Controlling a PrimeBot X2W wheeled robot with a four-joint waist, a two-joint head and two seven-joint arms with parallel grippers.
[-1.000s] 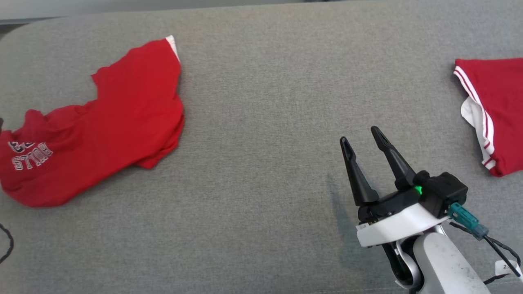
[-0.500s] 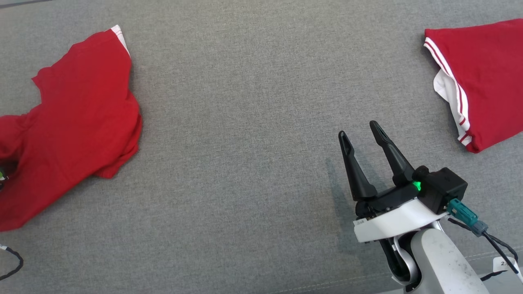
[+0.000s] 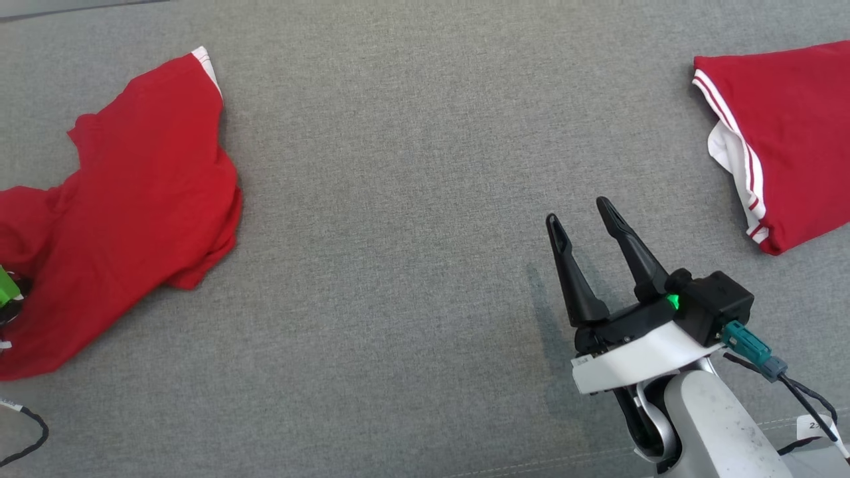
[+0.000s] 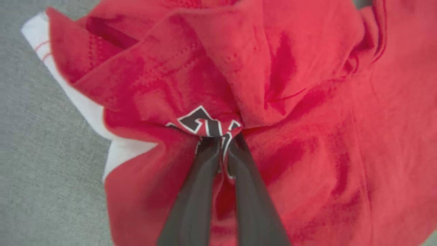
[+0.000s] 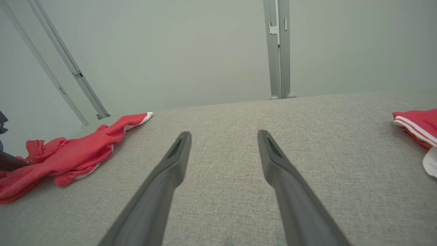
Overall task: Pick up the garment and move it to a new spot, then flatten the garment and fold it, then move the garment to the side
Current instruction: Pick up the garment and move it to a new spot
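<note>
As the left gripper (image 4: 220,138) is clamped on only a small pinch of the garment (image 4: 307,102), lifting risks slippage; right gripper (image 3: 578,212), well apart from the garment, jaws spread

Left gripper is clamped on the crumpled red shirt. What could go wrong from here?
1. The left gripper pinches only a small bunched fold of the red shirt at its lettering; it may slip out on lifting, or come up as a clump.
2. The right gripper hangs open over bare grey surface, so a one-handed carry could leave the shirt twisted.
3. Dropping it too far right could overlap the second red garment.
</note>
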